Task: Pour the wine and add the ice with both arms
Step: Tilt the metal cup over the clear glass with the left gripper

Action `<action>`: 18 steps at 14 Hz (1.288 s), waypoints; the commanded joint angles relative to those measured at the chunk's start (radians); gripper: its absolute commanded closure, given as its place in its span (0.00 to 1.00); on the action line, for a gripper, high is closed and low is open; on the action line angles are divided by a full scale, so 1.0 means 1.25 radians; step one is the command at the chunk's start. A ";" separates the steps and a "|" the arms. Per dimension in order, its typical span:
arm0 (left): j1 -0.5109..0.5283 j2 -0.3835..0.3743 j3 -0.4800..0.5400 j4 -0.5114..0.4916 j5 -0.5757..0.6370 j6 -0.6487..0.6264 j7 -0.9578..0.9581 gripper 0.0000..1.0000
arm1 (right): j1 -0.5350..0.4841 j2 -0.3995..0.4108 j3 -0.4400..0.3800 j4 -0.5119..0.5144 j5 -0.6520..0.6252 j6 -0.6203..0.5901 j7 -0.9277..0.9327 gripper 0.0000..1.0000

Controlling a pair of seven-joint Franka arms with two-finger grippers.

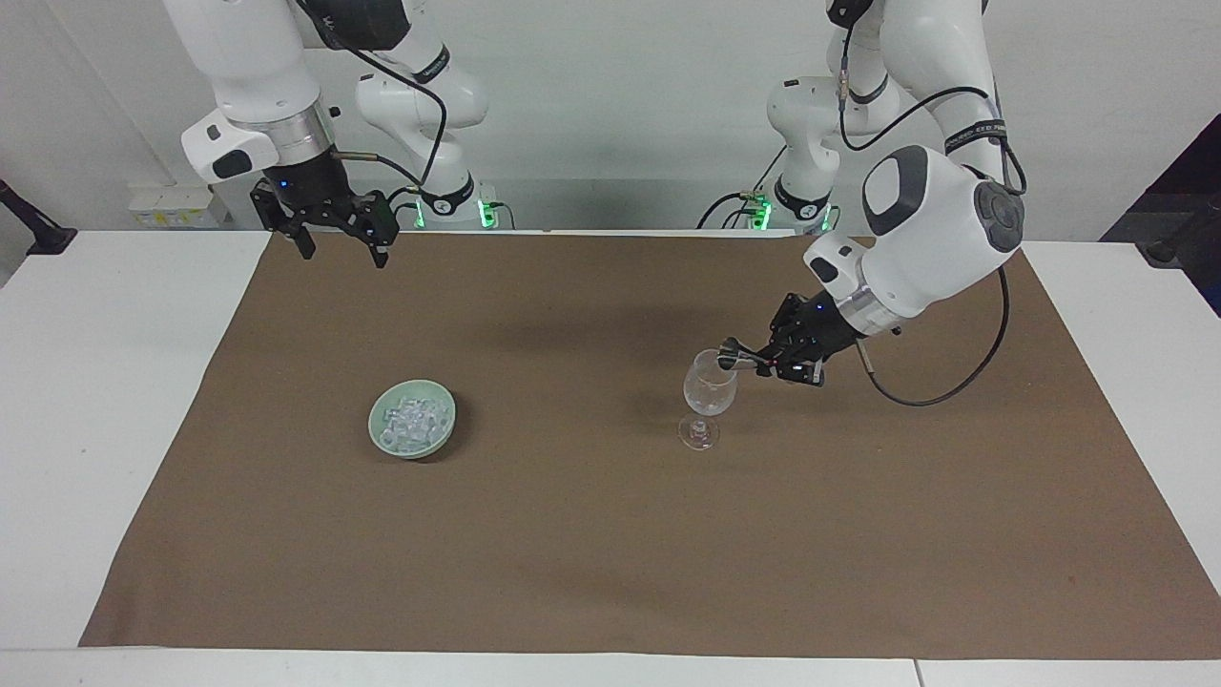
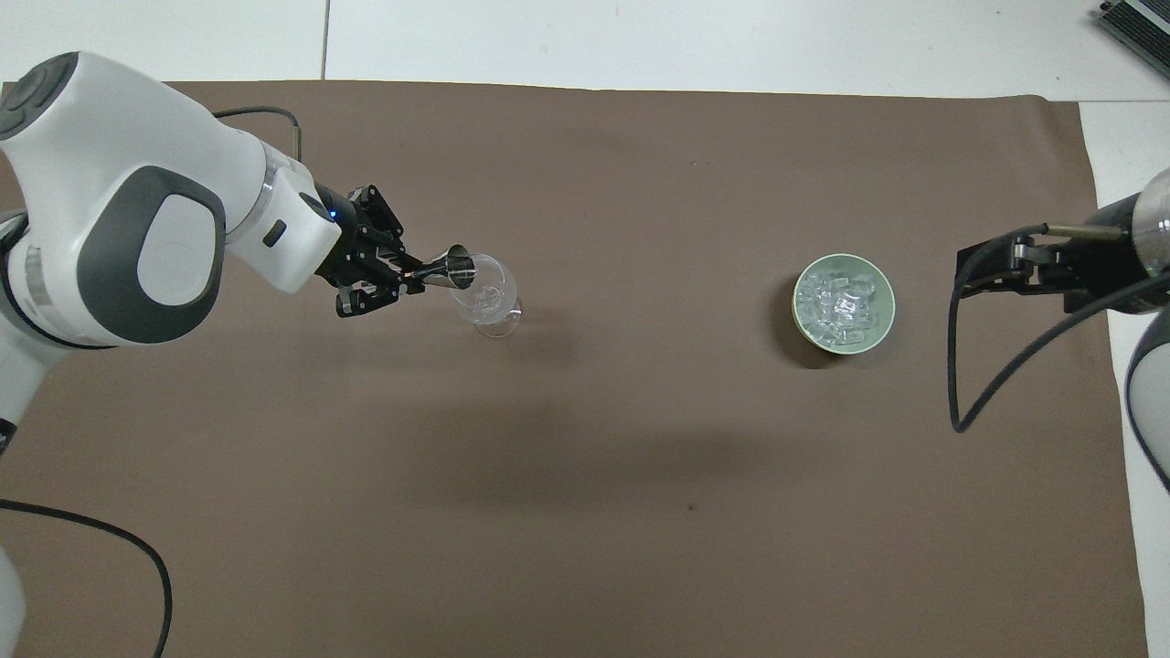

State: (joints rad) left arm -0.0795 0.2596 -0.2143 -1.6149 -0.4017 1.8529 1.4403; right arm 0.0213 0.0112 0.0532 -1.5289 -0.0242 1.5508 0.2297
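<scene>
**Operator:** Closest to the robots' end of the table, I see my right gripper (image 1: 336, 250) hanging in the air over the edge of the brown mat (image 1: 610, 553), at the right arm's end. Its fingers are spread wide apart and carry nothing. That arm is waiting.

**Spotter:** And your left one?

**Operator:** Farther out, my left gripper (image 1: 760, 364) is clenched on a small metal jigger (image 2: 454, 269). I have the jigger tipped over on its side, its mouth at the rim of the clear stemmed glass (image 1: 709, 390).

**Spotter:** Is the glass standing?

**Operator:** Upright on the mat, toward the left arm's end. I can't tell whether any liquid is in it.

**Spotter:** Where's the ice?

**Operator:** The ice (image 2: 842, 302) is heaped in the pale green bowl (image 1: 382, 407), which sits on the mat toward the right arm's end, about as far from the robots as the glass and well apart from it. Neither gripper is near the bowl.
</scene>
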 commanded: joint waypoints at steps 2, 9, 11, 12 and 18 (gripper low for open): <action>-0.020 -0.015 0.014 0.001 0.043 -0.010 -0.027 1.00 | -0.012 0.005 0.004 0.009 0.013 -0.005 -0.012 0.00; -0.053 -0.040 0.014 0.002 0.140 -0.010 -0.133 1.00 | -0.012 0.005 0.005 0.009 0.013 -0.005 -0.012 0.00; -0.058 -0.041 0.013 0.002 0.156 -0.012 -0.140 1.00 | -0.012 0.006 0.005 0.009 0.013 -0.005 -0.012 0.00; -0.064 -0.041 0.014 0.002 0.164 -0.021 -0.140 1.00 | -0.011 0.006 0.005 0.009 0.013 -0.005 -0.012 0.00; -0.101 -0.040 0.013 0.027 0.265 -0.034 -0.234 1.00 | -0.012 0.006 0.004 0.009 0.013 -0.005 -0.012 0.00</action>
State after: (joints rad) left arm -0.1797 0.2205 -0.2148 -1.5942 -0.1159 1.8426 1.2039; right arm 0.0213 0.0113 0.0532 -1.5289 -0.0242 1.5508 0.2297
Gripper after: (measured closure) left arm 0.789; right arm 0.000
